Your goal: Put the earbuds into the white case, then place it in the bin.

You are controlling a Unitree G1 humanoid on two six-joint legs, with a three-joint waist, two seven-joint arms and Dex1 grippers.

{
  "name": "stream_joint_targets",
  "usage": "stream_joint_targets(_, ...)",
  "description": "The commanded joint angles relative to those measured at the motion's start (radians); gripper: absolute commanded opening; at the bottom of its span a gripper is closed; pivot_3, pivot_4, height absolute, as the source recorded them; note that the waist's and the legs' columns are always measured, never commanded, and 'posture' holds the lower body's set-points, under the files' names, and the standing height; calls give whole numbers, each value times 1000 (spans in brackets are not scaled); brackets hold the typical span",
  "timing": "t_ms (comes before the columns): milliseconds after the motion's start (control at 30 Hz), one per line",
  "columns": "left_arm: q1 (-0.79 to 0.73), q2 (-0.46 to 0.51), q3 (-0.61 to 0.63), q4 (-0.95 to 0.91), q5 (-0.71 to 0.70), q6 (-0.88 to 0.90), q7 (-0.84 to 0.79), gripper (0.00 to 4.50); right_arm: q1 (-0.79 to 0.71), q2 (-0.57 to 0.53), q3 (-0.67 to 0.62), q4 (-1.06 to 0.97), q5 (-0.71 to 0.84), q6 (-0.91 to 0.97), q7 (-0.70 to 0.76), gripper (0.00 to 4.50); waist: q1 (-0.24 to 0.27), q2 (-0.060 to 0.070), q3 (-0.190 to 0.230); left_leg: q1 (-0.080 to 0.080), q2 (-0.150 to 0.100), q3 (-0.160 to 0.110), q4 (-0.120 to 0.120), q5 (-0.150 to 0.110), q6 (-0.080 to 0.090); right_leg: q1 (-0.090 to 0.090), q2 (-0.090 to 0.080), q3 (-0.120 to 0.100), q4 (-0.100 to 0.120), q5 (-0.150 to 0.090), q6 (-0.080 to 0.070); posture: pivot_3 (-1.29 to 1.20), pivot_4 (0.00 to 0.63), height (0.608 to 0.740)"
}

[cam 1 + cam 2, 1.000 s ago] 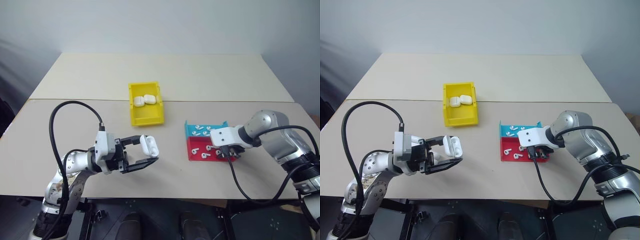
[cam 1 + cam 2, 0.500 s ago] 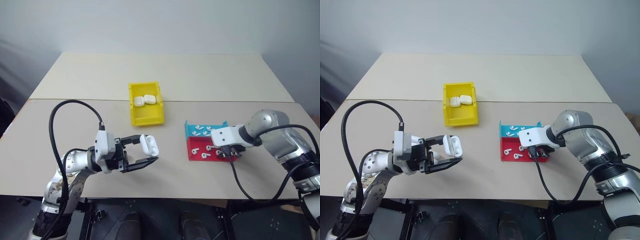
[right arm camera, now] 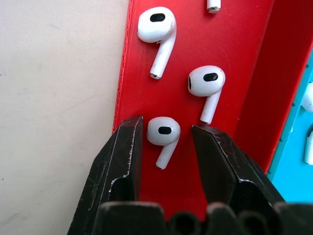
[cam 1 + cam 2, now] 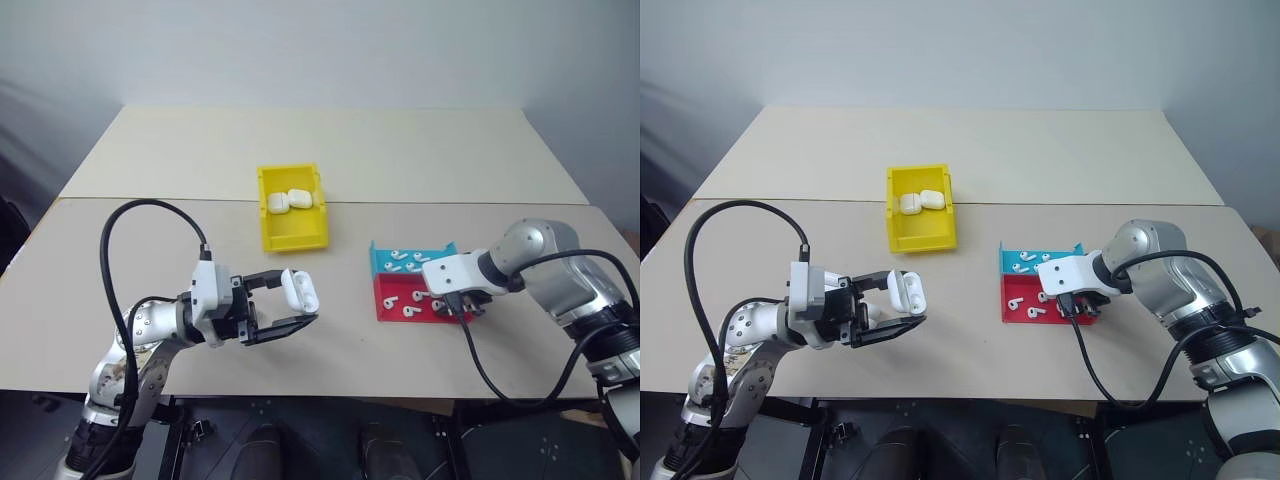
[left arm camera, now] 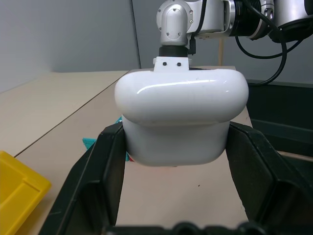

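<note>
Left gripper [image 4: 300, 306] clamped on a small glossy white earbud case [image 4: 297, 289]; right gripper [image 3: 166, 131] poised over a shallow red plastic tray [image 3: 234, 44]

The case sits held above the beige table [image 4: 400, 150]; the right black fingers [image 3: 124, 147] stand apart, straddling one tiny white earbud [image 3: 163, 134] without touching it; more lie beside it and in the adjoining blue tray [image 4: 440, 251]; the bright yellow plastic bin [image 4: 292, 232] holds two white cases [image 4: 288, 200].

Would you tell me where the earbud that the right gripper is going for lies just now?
In the right wrist view, that earbud lies on the red tray between the open right gripper fingers, near the tray's edge, beside two other earbuds.
</note>
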Motion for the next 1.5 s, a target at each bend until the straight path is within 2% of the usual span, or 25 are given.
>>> stream_joint_targets(33, -11, 7, 0, -21, -10, 0, 5, 2775, -2, -21, -24, -9, 4, -13, 16, 1994, 0, 0, 0, 0, 0, 0, 0, 0, 0, 0, 0, 0, 0, 0, 0, 0, 150, 740)
stream_joint_targets(300, -11, 10, -4, -14, -2, -6, 3, 2775, -3, -21, -20, 11, -12, -32, 4, 1994, 0, 0, 0, 0, 0, 0, 0, 0, 0, 0, 0, 0, 0, 0, 0, 0, 150, 740)
stream_joint_targets(400, -11, 11, -5, -16, -1, -2, 5, 2775, -3, -22, -23, 9, -4, -34, 11, 1411, 0, 0, 0, 0, 0, 0, 0, 0, 0, 0, 0, 0, 0, 0, 0, 0, 150, 740)
stream_joint_targets(900, -19, 13, -11, -18, 0, 15, 16, 2775, -6, -21, -24, 13, -5, -46, 12, 1411, 0, 0, 0, 0, 0, 0, 0, 0, 0, 0, 0, 0, 0, 0, 0, 0, 150, 740)
stream_joint_targets(967, -18, 15, -10, -20, -4, 15, 15, 2775, -4, -22, -27, 10, -6, -45, 7, 1052, 0, 0, 0, 0, 0, 0, 0, 0, 0, 0, 0, 0, 0, 0, 0, 0, 150, 740)
stream_joint_targets(1267, -25, 7, -8, -16, -14, 9, 12, 2775, -5, -15, -29, 9, -14, -36, -7, 1052, 0, 0, 0, 0, 0, 0, 0, 0, 0, 0, 0, 0, 0, 0, 0, 0, 150, 740)
stream_joint_targets(1400, -49, -12, 5, -15, -56, 13, 3, 2775, -6, -26, -67, -35, 20, 5, -3, 1052, 0, 0, 0, 0, 0, 0, 0, 0, 0, 0, 0, 0, 0, 0, 0, 0, 150, 740)
stream_joint_targets(1500, -86, -29, 10, -18, -115, 36, -6, 2775, -4, -53, -175, -132, 117, 102, 7, 1052, 1, 0, 0, -1, 0, 0, 0, 0, 0, -1, 0, 0, 0, 0, 0, 0, 150, 740)
